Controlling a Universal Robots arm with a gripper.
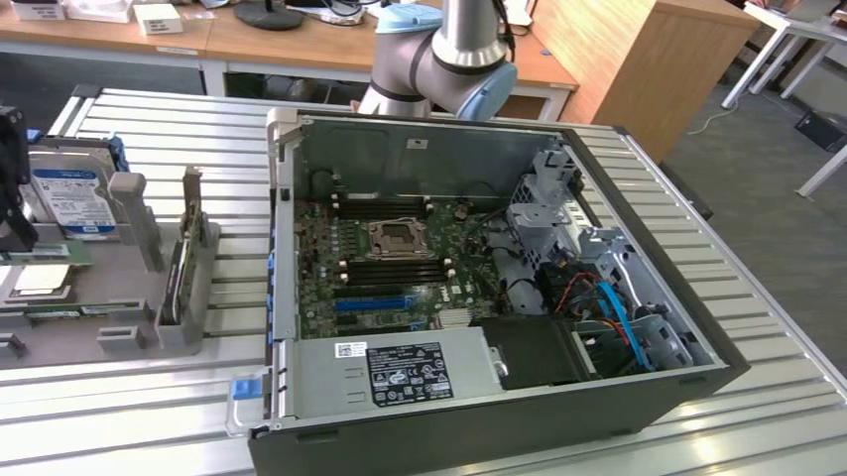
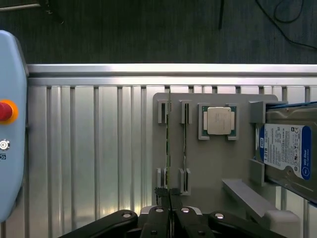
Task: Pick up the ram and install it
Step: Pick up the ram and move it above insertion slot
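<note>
Hovering over the grey tray, the gripper (image 2: 169, 194) looks clenched, holding the ram.

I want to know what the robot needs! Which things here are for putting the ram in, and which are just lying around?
For the job: ram, on edge above the grey tray; gripper, holding it; motherboard in the open computer case.

Just lying about: hard drive; processor chip; card with metal bracket; box with red button.
</note>
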